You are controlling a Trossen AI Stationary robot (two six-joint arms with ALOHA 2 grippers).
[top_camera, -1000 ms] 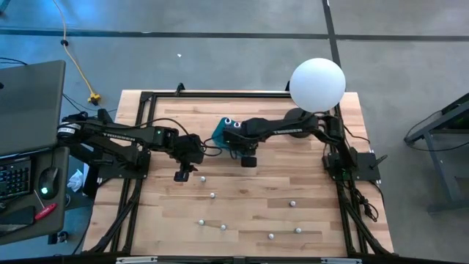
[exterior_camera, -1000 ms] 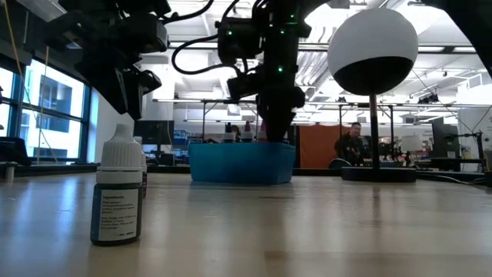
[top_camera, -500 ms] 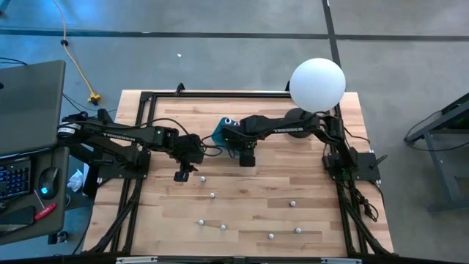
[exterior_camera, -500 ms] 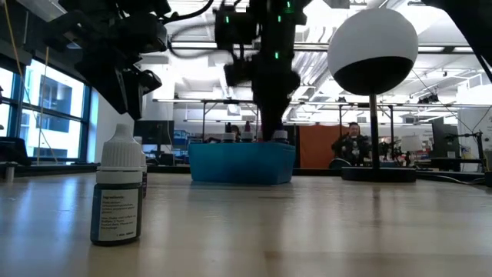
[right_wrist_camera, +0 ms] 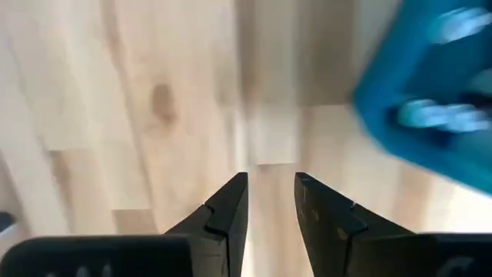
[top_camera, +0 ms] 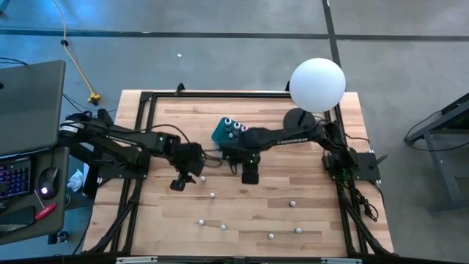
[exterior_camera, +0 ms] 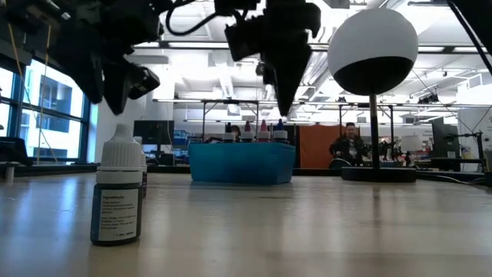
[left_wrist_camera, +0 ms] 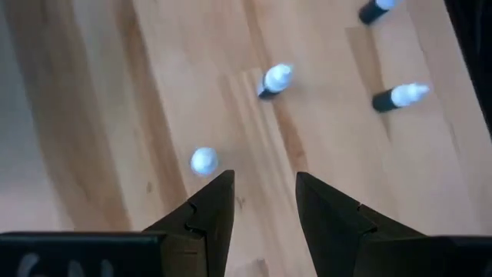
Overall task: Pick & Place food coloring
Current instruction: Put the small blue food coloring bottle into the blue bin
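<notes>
High view shows the bottles [top_camera: 212, 195] standing loose on the surface [top_camera: 308, 198], white caps up, spread across its near half; a few more already sit in the teal box [top_camera: 220, 133]. The left tool [top_camera: 176, 183] hangs above the bottle [top_camera: 202, 178] nearest it, which stands just beside it toward the surface's middle. Left wrist view shows that tool's fingers [left_wrist_camera: 207, 215] parted and empty, with one white cap [left_wrist_camera: 204, 160] just off one fingertip and three other bottles farther out. The right tool [top_camera: 250, 177] hangs just on the near side of the box, fingers [right_wrist_camera: 227, 211] slightly apart, holding nothing. The left arm is clearly nearer that bottle. The bottle stands upright, long axis vertical, so I judge the left tool needs a small sideways shift before dropping over the cap.
</notes>
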